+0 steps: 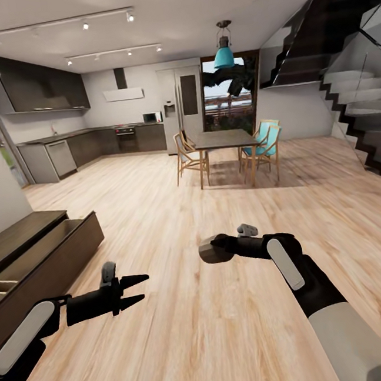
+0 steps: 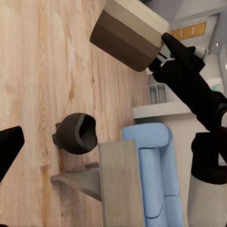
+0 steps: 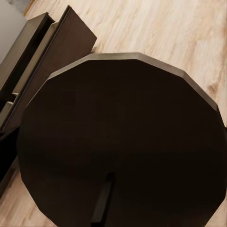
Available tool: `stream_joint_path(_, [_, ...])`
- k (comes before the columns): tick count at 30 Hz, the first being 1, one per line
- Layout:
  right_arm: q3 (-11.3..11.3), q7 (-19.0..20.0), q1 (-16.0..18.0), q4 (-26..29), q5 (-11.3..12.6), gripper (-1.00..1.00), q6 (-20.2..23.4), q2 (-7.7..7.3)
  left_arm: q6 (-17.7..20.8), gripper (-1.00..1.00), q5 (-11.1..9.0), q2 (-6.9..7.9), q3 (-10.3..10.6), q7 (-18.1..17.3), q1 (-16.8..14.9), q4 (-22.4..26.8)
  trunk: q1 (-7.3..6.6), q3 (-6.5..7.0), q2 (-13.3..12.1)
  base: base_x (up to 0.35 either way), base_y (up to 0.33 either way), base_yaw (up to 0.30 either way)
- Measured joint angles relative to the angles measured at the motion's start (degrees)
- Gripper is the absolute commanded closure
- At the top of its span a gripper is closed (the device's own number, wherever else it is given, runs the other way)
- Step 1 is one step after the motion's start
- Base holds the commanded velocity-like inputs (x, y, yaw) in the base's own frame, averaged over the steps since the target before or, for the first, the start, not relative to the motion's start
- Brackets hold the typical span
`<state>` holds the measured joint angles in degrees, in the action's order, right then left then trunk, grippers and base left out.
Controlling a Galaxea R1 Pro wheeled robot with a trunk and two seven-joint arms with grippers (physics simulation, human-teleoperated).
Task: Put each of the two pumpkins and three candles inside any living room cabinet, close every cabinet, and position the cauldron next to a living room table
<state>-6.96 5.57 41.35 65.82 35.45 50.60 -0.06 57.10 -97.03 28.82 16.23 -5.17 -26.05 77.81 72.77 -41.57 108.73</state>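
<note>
My right gripper [image 1: 219, 247] is shut on a tan-beige candle [image 1: 209, 253], held above the wood floor. In the left wrist view the same candle [image 2: 127, 33] sits in the black right fingers [image 2: 177, 52]. Its dark end face [image 3: 123, 142] is right in front of the right wrist camera. My left gripper [image 1: 135, 288] is open and empty, low at the left. The long dark cabinet [image 1: 43, 248] stands at the far left with a drawer pulled out, also seen as the cabinet [image 3: 42, 52] beyond the candle. The black cauldron [image 2: 75, 133] rests on the floor beside a pale wooden table [image 2: 118, 179]. The pumpkins are out of view.
A dining table [image 1: 225, 139] with several chairs stands mid-room ahead. A staircase [image 1: 359, 112] rises at the right and kitchen counters [image 1: 91, 145] line the back left. A blue sofa [image 2: 151, 175] stands beside the pale table. Bare wood floor lies between my arms and the dining set.
</note>
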Motion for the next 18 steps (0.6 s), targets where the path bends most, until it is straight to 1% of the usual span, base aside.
stream_joint_path(18, [0.0,0.0,0.0,0.1,0.0,1.0,0.0,-0.02,0.0,-1.0,0.0,0.0,0.0,0.0,0.0,0.0,0.0,0.0,0.0,0.33,0.0,0.0])
